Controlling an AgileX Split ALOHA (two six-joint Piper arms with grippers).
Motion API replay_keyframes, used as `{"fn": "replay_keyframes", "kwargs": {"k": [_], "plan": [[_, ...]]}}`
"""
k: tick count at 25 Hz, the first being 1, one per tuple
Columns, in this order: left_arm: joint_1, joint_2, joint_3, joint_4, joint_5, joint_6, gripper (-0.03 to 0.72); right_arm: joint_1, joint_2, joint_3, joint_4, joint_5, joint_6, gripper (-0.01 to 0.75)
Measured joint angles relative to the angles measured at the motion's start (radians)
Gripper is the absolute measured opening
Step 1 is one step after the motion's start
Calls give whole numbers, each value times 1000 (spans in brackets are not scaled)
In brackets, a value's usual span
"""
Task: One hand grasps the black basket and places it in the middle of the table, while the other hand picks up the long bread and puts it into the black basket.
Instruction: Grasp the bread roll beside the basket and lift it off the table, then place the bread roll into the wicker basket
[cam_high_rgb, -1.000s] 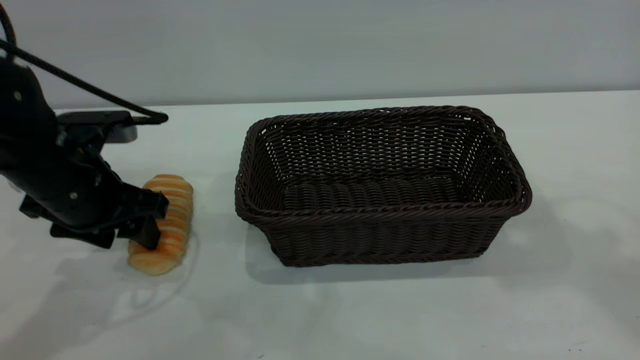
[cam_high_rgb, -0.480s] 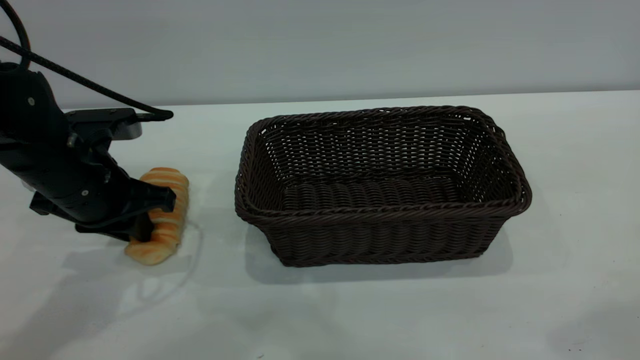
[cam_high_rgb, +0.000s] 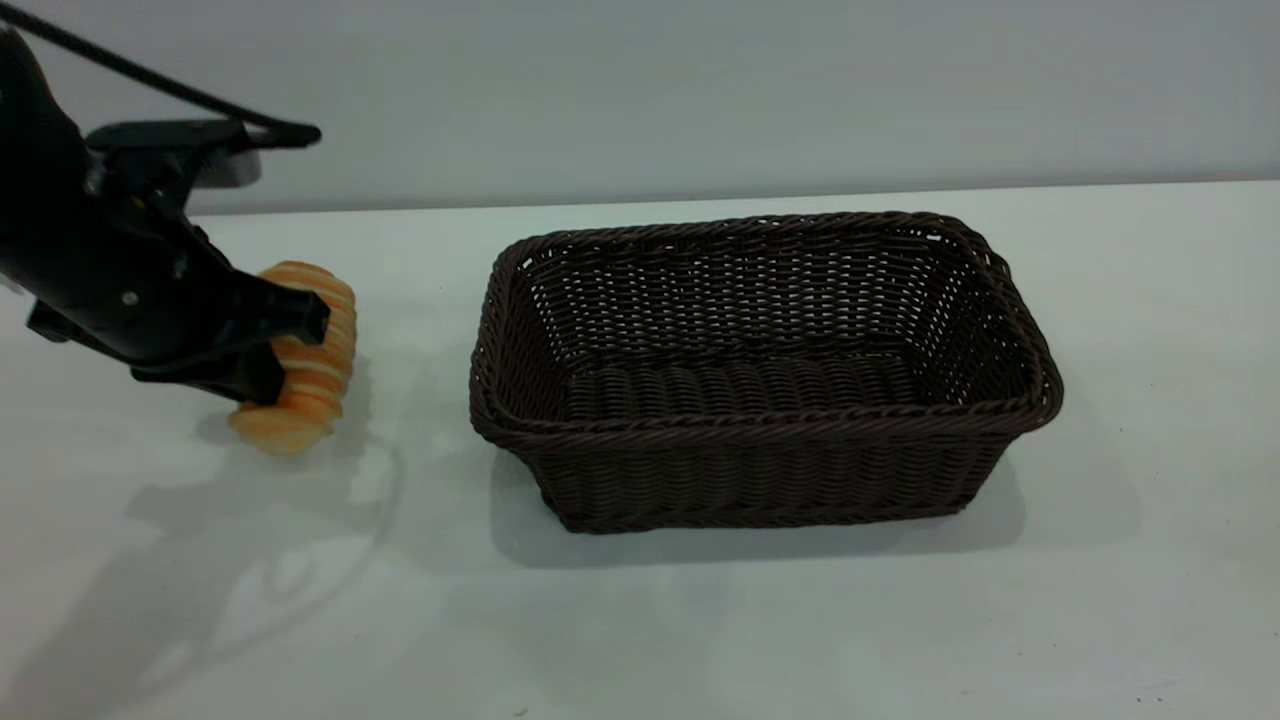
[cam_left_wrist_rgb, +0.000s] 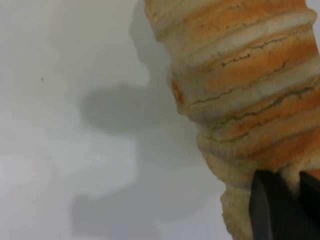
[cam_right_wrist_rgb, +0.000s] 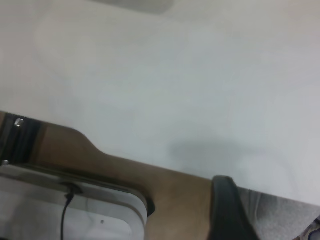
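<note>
My left gripper (cam_high_rgb: 285, 345) is clamped narrowly across the middle of the long bread (cam_high_rgb: 300, 360), one finger (cam_high_rgb: 295, 312) lying over the loaf's top and the other pressed against its near side. The bread hangs in my grasp above the table (cam_high_rgb: 700, 620), tilted, its lower rounded end nearest the camera and its shadow on the surface beneath. From my left wrist the ridged orange crust (cam_left_wrist_rgb: 245, 95) fills the right side of the picture, with a dark fingertip (cam_left_wrist_rgb: 272, 210) against it. The black basket (cam_high_rgb: 765, 460) sits on the table well to the right of the loaf, near the middle, upright and with nothing inside. My right gripper does not show in the outside view, but its wrist camera shows a dark fingertip.
</note>
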Motion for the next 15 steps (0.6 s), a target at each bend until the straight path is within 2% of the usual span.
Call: {"fn": "replay_keyframes", "kwargs": {"k": [4, 7, 11, 15], "plan": [[-4, -73, -42, 1, 147, 33, 41, 0, -86, 68, -26, 0, 15, 461], [-39, -129, -138, 2, 265, 103, 41, 0, -155, 133, -30, 0, 16, 461], [-149, -138, -311, -8, 401, 190, 41, 0, -267, 218, -30, 0, 11, 461], [-283, -77, -436, -55, 443, 256, 41, 0, -378, 237, -35, -7, 13, 461]]}}
